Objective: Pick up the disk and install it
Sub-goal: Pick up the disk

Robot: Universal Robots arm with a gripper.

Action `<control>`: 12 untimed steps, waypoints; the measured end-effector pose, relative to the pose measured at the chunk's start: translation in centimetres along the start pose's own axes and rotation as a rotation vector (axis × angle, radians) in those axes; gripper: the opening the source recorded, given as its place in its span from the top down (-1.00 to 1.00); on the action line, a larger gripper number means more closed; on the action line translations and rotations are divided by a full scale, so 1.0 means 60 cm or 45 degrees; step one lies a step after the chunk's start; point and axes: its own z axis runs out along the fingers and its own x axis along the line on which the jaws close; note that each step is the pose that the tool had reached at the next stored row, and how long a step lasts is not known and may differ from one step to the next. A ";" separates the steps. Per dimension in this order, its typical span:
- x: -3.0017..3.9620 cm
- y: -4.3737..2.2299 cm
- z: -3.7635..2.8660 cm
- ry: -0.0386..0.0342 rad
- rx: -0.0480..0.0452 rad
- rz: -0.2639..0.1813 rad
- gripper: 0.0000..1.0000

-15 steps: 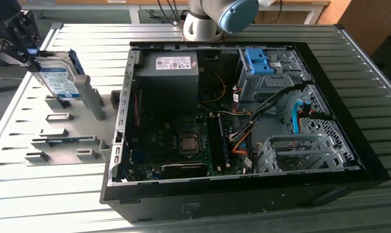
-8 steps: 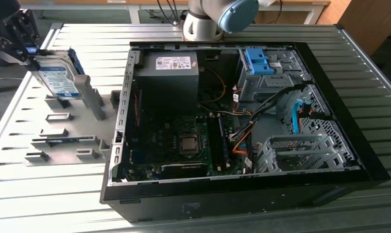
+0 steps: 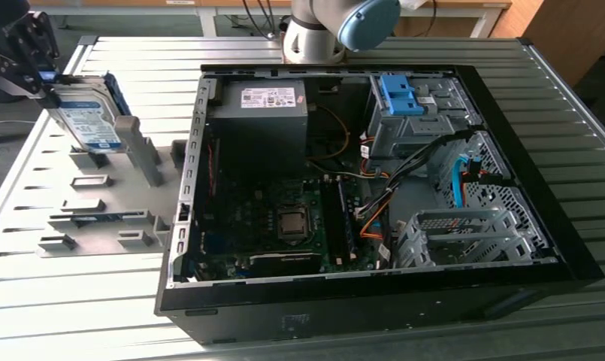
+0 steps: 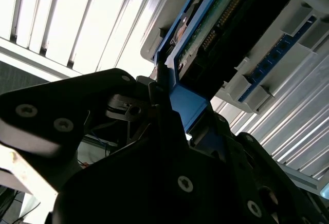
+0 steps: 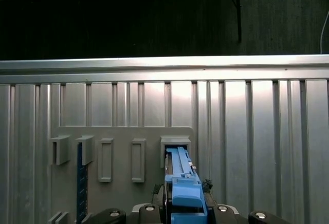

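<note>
The disk (image 3: 86, 116), silver with a white-and-blue label and a blue carrier frame, stands upright on edge at the exterior view's far left. My gripper (image 3: 53, 79) is shut on its upper end. The disk's lower edge is at the far slot of the grey holder (image 3: 101, 210); whether it still sits in that slot I cannot tell. In the first wrist view the disk's blue carrier edge (image 5: 181, 180) runs from my gripper (image 5: 184, 208) toward the slot. The second wrist view shows the black fingers (image 4: 167, 116) clamped on the blue frame, with the disk's green circuit board (image 4: 216, 23) beyond.
An open black computer case (image 3: 542, 218) lies on the slatted metal table (image 3: 82, 301), at the exterior view's right of the holder. Inside it are a drive bay with a blue carrier (image 3: 403, 94) and a bare metal cage (image 3: 463, 237). The arm's base (image 3: 317, 34) stands behind the case.
</note>
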 end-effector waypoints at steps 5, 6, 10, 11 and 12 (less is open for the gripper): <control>0.000 0.000 -0.002 0.0000 0.000 0.000 0.27; 0.000 0.000 -0.003 0.0000 0.000 0.000 0.27; 0.000 0.000 -0.004 0.0000 0.000 0.000 0.27; 0.000 0.000 -0.005 0.0000 0.000 0.000 0.27; 0.000 0.000 -0.005 0.0001 0.000 0.000 0.27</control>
